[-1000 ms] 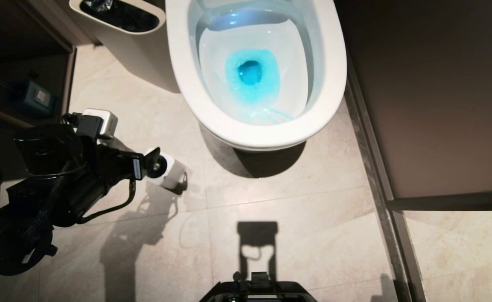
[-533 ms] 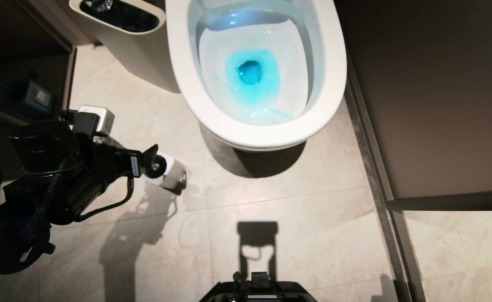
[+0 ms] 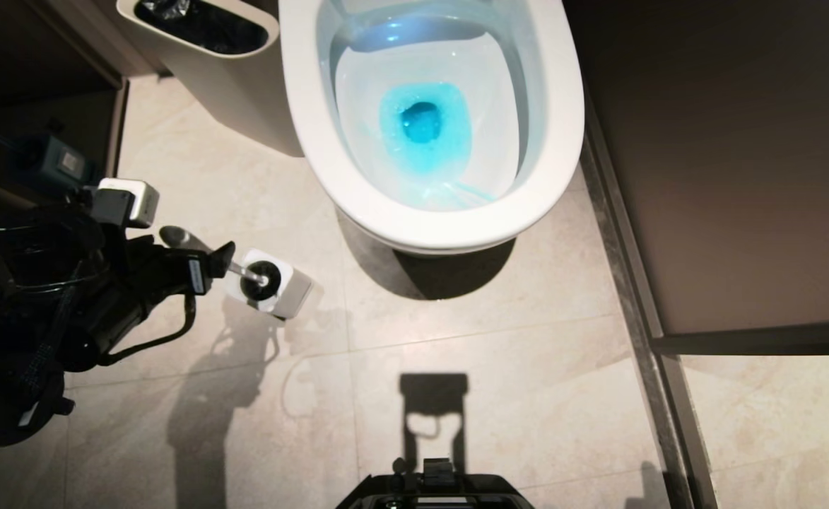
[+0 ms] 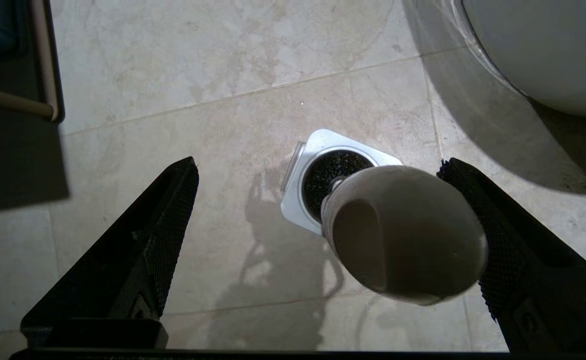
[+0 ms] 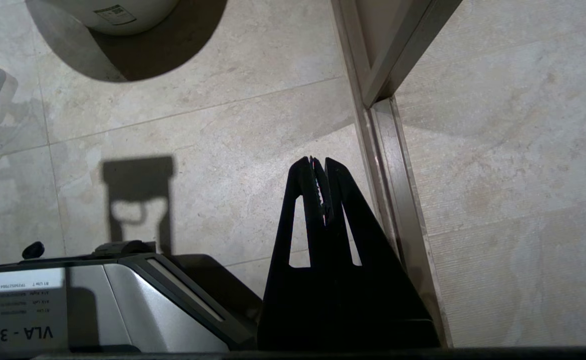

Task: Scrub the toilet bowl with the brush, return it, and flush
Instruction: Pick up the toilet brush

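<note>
You had the brush [image 4: 402, 240] seated in its holder [image 3: 273, 283] beside the toilet bowl [image 3: 329, 170], left gripper [image 4: 317, 210] jaws spread wide; flushing remained

Showing white on the toilet bowl [image 3: 428, 226], bright blue in its water [image 3: 425, 127]; black bristles on the brush [image 4: 330, 175]; white on its holder [image 3: 294, 293]; beige mottling on the floor tiles [image 3: 527, 396].

Warm, rather dim light falls from above and behind, so hard shadows lie on the floor [image 3: 499, 396] tiles in front of the robot and under the toilet [image 3: 414, 226]. The upper corners are almost black. The brush [image 4: 402, 240] handle is blurred in the left wrist view.
</note>
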You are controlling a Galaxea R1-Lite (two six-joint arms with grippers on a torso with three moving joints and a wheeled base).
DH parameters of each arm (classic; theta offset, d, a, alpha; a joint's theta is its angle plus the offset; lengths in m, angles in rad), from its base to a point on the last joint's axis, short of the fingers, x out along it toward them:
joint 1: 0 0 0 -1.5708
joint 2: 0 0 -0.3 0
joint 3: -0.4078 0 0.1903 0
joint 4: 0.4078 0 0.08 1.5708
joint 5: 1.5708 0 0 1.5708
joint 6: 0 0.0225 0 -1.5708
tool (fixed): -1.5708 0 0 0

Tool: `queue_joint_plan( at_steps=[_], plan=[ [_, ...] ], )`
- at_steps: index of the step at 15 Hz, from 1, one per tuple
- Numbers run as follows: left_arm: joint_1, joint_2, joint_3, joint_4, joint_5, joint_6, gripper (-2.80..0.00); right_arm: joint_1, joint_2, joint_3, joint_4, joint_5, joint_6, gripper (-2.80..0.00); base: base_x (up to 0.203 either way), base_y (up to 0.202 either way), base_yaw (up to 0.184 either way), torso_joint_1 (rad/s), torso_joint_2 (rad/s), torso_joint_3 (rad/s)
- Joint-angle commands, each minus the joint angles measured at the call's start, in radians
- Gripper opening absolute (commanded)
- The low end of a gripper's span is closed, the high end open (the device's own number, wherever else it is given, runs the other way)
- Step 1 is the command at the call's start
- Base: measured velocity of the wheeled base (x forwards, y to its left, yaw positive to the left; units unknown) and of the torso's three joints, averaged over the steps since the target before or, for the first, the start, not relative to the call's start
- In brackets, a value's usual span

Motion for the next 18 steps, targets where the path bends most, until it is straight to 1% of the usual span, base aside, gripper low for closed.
queue_joint_plan(
  at_steps=[1,4,5,8,12,13,18],
  plan=[
    [0.005,0.006,-0.019,-0.005,0.005,-0.003,0.00,0.000,0.000,0.000,0.000,0.000,0.000,-2.80,0.000,0.000,0.000,0.000,0.00,0.000],
    [0.004,0.045,-0.028,-0.013,0.006,-0.006,0.00,0.000,0.000,0.000,0.000,0.000,0.000,-2.80,0.000,0.000,0.000,0.000,0.00,0.000],
    [0.004,0.061,-0.031,-0.032,0.006,-0.008,0.00,0.000,0.000,0.000,-0.002,0.001,0.000,-2.80,0.000,0.000,0.000,0.000,0.00,0.000],
    [0.002,0.127,-0.049,-0.154,0.009,0.000,0.00,0.000,0.000,0.000,0.000,0.000,0.000,-2.80,0.000,0.000,0.000,0.000,0.00,0.000],
    [0.002,0.127,-0.067,-0.160,0.009,0.002,0.00,0.000,0.000,0.000,0.000,0.000,0.000,-2.80,0.000,0.000,0.000,0.000,0.00,0.000],
    [0.002,0.125,-0.065,-0.161,0.008,0.002,-2.80,0.000,0.000,0.000,0.000,0.000,0.000,-2.80,0.000,0.000,0.000,0.000,0.00,0.000],
    [-0.009,0.112,-0.068,-0.160,0.011,0.002,-2.80,0.000,0.000,0.000,0.000,0.000,0.000,-2.80,0.000,0.000,0.000,0.000,0.00,0.000]
  ],
)
